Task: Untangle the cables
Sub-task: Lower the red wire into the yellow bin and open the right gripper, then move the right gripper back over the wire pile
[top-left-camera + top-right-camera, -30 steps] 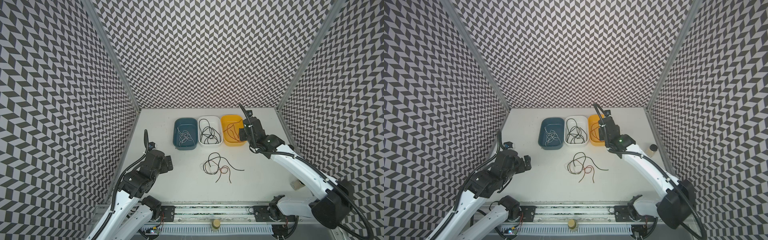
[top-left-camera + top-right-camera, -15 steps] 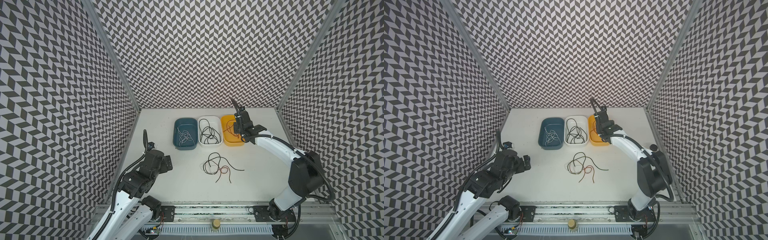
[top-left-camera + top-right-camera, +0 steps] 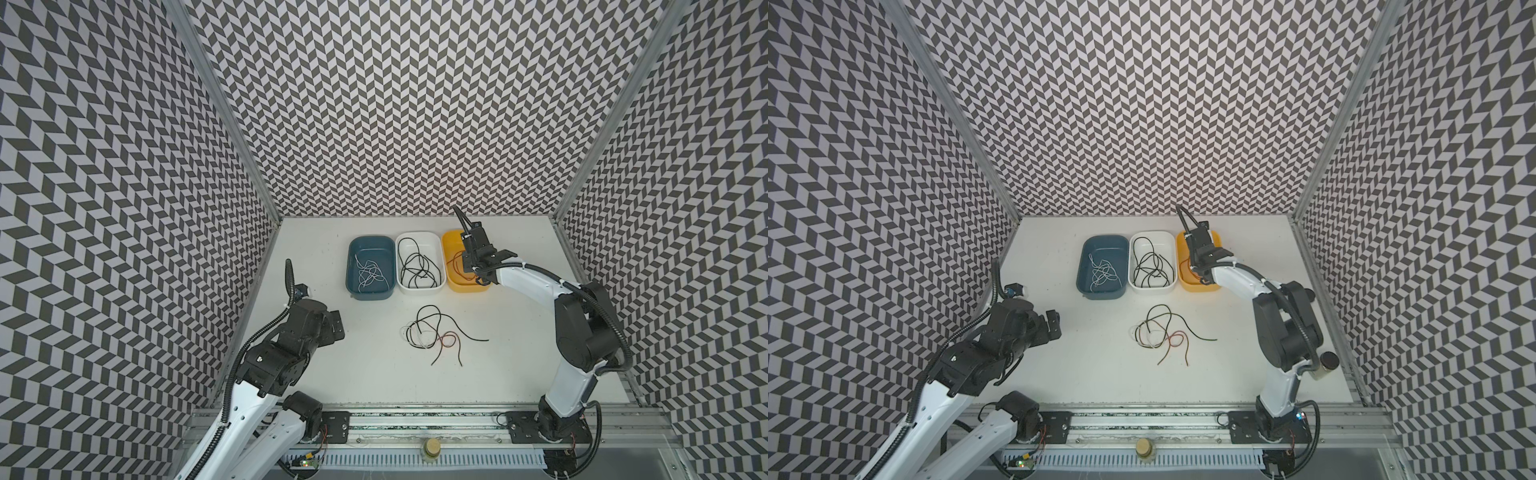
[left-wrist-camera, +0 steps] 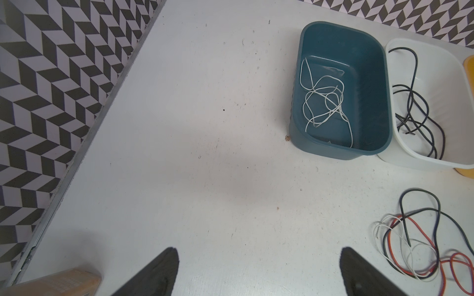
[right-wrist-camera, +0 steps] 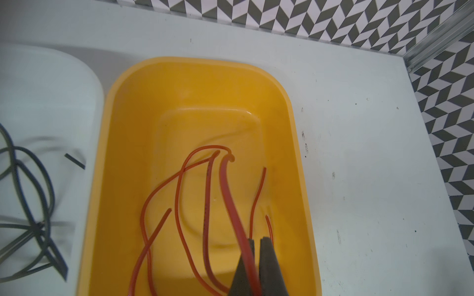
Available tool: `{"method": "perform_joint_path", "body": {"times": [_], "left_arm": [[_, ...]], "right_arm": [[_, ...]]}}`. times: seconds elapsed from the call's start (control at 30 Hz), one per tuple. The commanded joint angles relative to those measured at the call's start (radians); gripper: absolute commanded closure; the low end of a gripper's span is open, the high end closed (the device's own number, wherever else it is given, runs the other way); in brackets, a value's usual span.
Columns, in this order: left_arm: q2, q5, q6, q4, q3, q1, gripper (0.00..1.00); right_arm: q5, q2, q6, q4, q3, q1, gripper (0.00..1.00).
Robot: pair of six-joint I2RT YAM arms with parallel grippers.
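Right gripper (image 5: pixel 256 242) is clamped on a red-orange cable (image 5: pixel 232 205) inside the yellow tray (image 5: pixel 205 123). Only the right wrist view reveals this pinch, since the gripper's own body hides it in both top views. Left gripper (image 4: pixel 257 252) hangs spread wide over bare table (image 4: pixel 205 153), grasping nothing. A tangle of black, white and red-orange cables (image 3: pixel 434 336) lies on the table near the trays. White cables (image 3: pixel 370 274) sit in the blue tray (image 3: pixel 372 249), and black cables (image 3: pixel 417 268) in the white tray (image 3: pixel 419 291).
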Motion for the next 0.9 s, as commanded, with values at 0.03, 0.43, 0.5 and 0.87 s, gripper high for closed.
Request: {"method": "perform_joint_path", "body": {"times": [0.03, 0.43, 0.5, 0.87], "left_arm": [[-0.01, -0.002, 0.002, 0.007, 0.002, 0.01, 0.0], [-0.011, -0.001, 0.002, 0.005, 0.002, 0.011, 0.0], [-0.011, -0.002, 0.002, 0.005, 0.002, 0.011, 0.0], [-0.005, 0.002, 0.002, 0.007, 0.001, 0.011, 0.0]], "right_arm": [[-0.017, -0.001, 0.027, -0.016, 0.019, -0.005, 0.98], [-0.048, -0.086, 0.075, -0.059, 0.034, -0.006, 0.7], [-0.05, -0.109, 0.09, -0.07, 0.038, -0.006, 0.67], [-0.206, -0.346, 0.195, -0.172, -0.027, 0.0, 0.58]]}}
